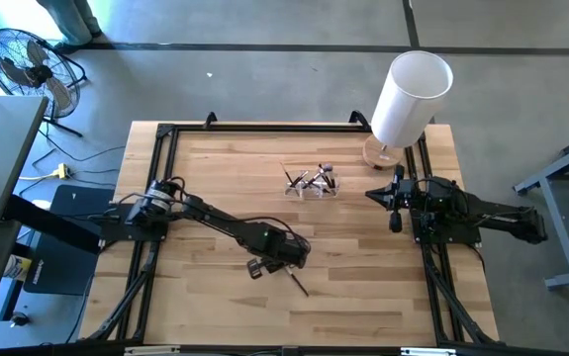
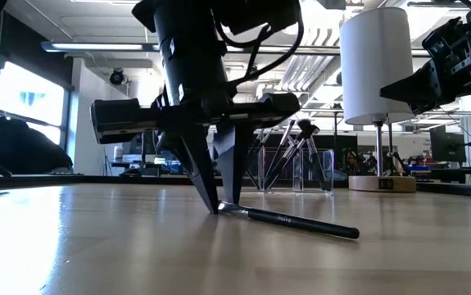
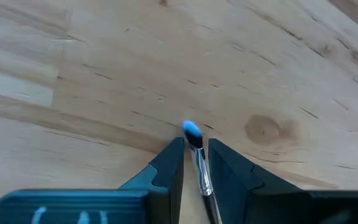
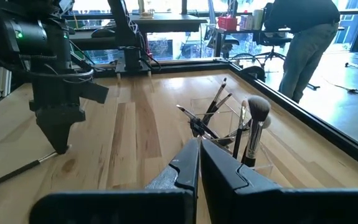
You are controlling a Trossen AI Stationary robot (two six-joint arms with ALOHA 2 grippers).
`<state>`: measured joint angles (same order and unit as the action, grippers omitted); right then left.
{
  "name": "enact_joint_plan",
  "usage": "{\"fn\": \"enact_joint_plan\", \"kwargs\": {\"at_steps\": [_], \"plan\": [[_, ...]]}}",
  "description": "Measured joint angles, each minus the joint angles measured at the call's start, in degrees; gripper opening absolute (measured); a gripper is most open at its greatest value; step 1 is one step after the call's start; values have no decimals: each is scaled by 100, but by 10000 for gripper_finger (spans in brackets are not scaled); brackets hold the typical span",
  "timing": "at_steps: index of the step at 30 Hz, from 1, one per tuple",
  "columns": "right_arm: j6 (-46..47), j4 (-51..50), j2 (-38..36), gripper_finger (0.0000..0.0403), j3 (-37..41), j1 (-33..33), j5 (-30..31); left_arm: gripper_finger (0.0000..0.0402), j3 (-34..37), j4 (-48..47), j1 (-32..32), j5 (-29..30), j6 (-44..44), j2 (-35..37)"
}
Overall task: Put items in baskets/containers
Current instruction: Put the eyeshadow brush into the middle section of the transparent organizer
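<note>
Clear tray (image 1: 311, 184): stands mid-table toward the far edge, holding several brushes (image 4: 251, 127) leaning crosswise, handles and bristle heads poking above the rim. Loose brush (image 2: 288, 220): lies flat on the bare wood nearer the front edge. Left gripper (image 2: 219, 203): tips down at the table, fingers slightly apart astride that brush's bristle end. Right gripper (image 4: 198, 163): waits raised near the tray, fingers nearly together, empty. White cylinder (image 1: 410, 94): at far right corner.

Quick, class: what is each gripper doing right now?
Left gripper: open, fingers straddling the makeup brush on the table.
Right gripper: shut, empty, waiting beside the clear tray.
</note>
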<state>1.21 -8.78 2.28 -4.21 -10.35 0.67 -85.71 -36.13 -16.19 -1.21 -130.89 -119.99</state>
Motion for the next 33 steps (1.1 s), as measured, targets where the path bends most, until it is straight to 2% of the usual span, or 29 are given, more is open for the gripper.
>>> {"fn": "enact_joint_plan", "kwargs": {"at_steps": [15,21,23,28,33], "plan": [[2,0,0,12,0,-1,0,71,-11,-172,4,199,-142,-161],[2,0,0,12,0,-2,0,13,-8,-285,-2,375,17,-166],[2,0,-1,12,0,0,0,11,-5,-302,-4,534,90,-166],[2,0,-1,12,0,-2,0,5,9,-146,4,1093,1048,-168],[2,0,0,12,0,0,0,3,12,449,9,1517,1853,-180]]}}
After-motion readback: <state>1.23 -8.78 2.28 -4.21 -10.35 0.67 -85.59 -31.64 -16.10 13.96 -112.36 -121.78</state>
